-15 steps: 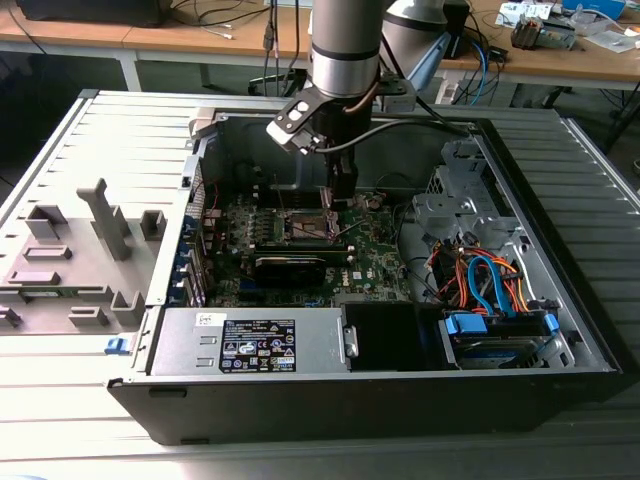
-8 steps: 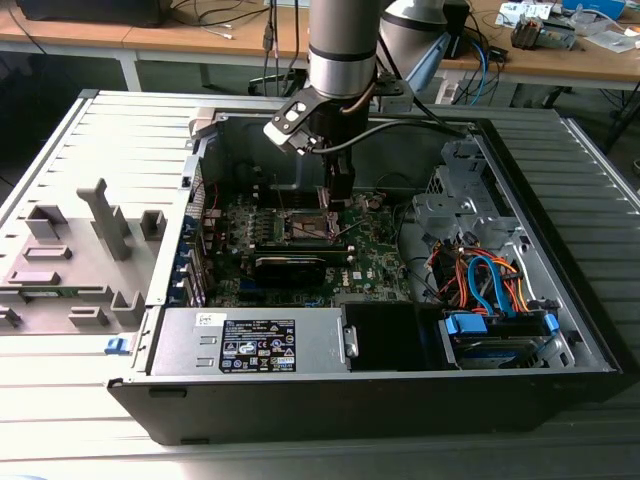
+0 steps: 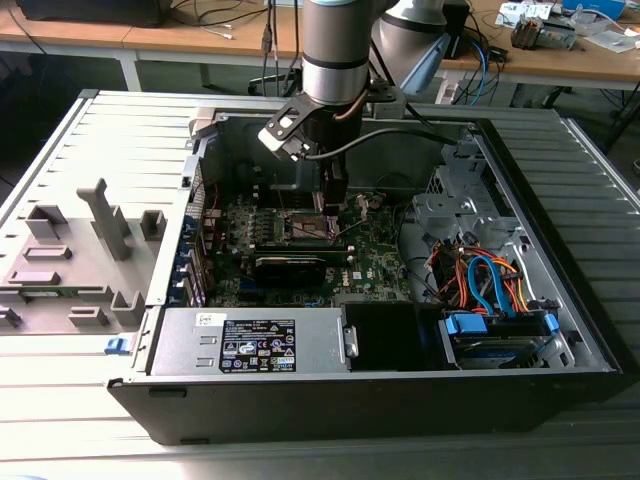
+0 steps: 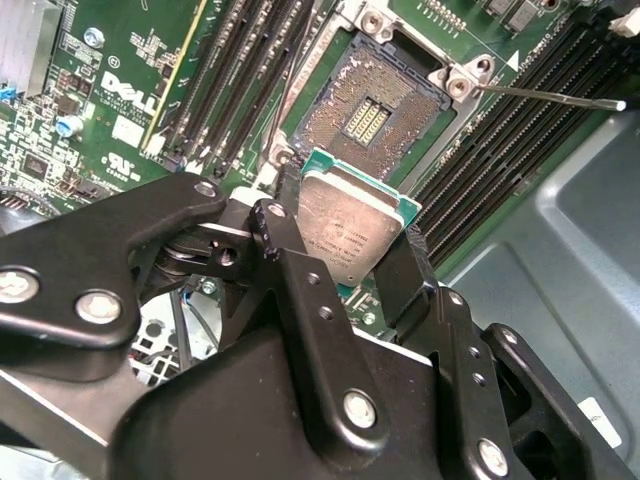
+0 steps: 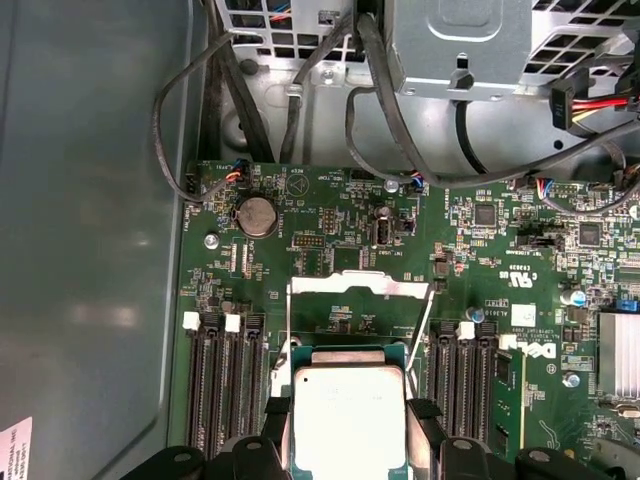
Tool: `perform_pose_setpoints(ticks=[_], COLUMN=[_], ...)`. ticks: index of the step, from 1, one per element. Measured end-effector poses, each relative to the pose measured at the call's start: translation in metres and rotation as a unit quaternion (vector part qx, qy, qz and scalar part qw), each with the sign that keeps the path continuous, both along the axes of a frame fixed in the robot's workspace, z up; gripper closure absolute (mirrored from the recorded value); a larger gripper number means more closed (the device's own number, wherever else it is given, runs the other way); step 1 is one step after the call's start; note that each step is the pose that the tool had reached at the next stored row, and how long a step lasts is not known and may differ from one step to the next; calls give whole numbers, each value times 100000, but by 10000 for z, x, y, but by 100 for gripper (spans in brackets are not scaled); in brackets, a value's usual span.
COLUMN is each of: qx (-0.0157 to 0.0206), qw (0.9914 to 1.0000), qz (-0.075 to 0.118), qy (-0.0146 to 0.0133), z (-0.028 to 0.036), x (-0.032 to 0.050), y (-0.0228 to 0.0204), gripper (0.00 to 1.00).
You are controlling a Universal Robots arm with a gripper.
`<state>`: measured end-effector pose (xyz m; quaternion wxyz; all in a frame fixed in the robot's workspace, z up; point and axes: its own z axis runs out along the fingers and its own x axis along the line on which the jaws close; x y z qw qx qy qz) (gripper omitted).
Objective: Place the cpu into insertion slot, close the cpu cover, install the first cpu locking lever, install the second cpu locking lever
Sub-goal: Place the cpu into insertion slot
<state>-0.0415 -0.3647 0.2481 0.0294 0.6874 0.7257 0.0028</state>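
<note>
Second wrist view shows us the gripper point(image 4: 342, 250) with its two black fingers point(image 4: 272, 222) squeezed on the sides of the cpu point(image 4: 350, 215), so the small grey chip hangs in the air close to the insertion slot point(image 4: 375, 110), which lies bare with its dark middle showing. In the first wrist view we see the cpu cover point(image 5: 358, 284) lifted up and open just past the chip, with long black memory slots point(image 5: 225, 390) on both sides. In the exterior view we see the arm point(image 3: 335, 50) reaching down into the open computer case point(image 3: 295, 220), over the green board point(image 3: 380, 250).
</note>
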Motion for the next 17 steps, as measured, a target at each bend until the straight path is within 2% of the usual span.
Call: perform_pose_setpoints(ticks=[8,10,17], qx=[-2,-4,-4], qw=[100000,100000,100000], qz=[2,2,1], qy=[1,-1,0], z=[-27,-72,-83], x=[-13,-13,-14], y=[18,18,18], gripper=[45,45,45])
